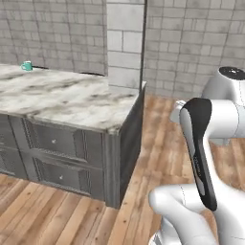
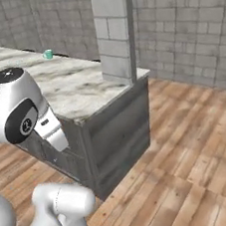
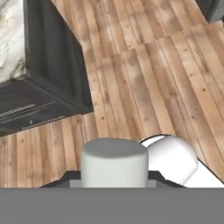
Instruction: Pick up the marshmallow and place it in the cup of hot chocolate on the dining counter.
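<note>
The marshmallow (image 3: 114,162), a white soft-edged block, sits low in the hand view between the dark finger tips of my gripper (image 3: 114,181), which is shut on it above the wooden floor. The cup of hot chocolate (image 1: 27,66), small and teal, stands far back on the dining counter (image 1: 62,98), well away from the arm. From the right base view the cup of hot chocolate (image 2: 48,54) is near the back wall on the marble top of the dining counter (image 2: 84,91). The hand view looks down past the counter's dark corner (image 3: 52,65).
A grey stone pillar (image 1: 125,43) rises at the counter's far corner, also seen as the pillar (image 2: 114,34). Open wooden floor (image 2: 188,141) spreads to the right of the counter. Brick walls close the back.
</note>
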